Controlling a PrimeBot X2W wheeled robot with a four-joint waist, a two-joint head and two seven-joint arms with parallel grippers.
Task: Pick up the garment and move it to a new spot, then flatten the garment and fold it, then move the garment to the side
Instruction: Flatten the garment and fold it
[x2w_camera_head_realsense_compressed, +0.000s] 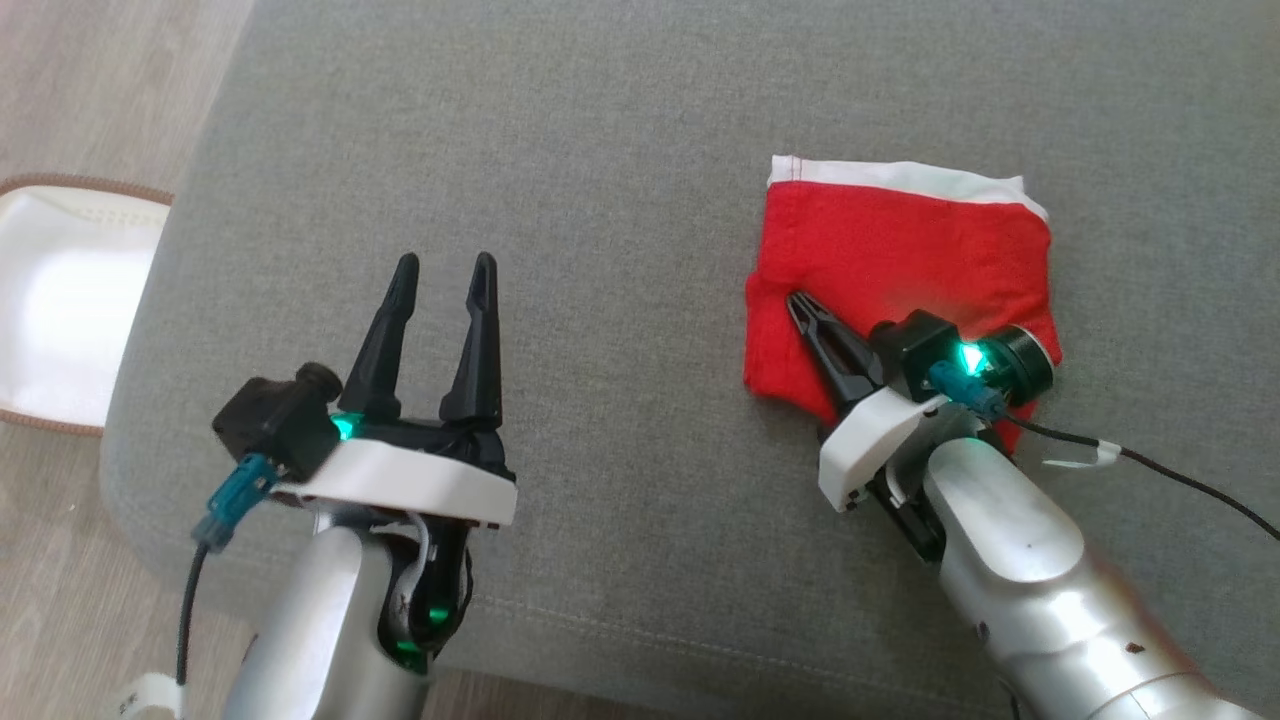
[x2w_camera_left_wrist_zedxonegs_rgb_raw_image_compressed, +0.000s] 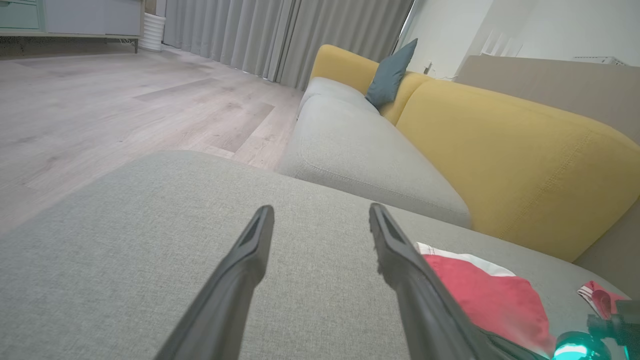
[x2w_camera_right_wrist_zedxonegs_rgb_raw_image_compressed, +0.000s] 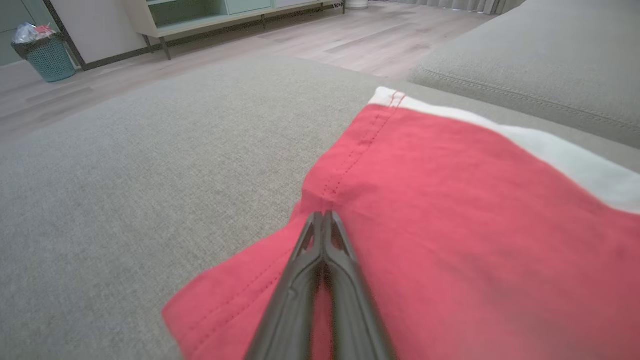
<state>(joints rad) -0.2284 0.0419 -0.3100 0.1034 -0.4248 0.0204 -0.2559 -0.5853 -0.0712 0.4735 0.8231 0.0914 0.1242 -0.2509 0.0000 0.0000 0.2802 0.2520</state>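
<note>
In the head view we see the red, white-banded garment (x2w_camera_head_realsense_compressed: 900, 250) flat on the right of the grey cushion (x2w_camera_head_realsense_compressed: 600, 120). The right gripper (x2w_camera_head_realsense_compressed: 797, 300) sits on its left edge, jaws closed together, and the left gripper (x2w_camera_head_realsense_compressed: 446, 260) hovers well apart, jaws wide and empty. Our left wrist view puts the garment right of those spread fingers. Our right wrist view shows the closed tips on a red seam; whether they pinch cloth we cannot tell.
</note>
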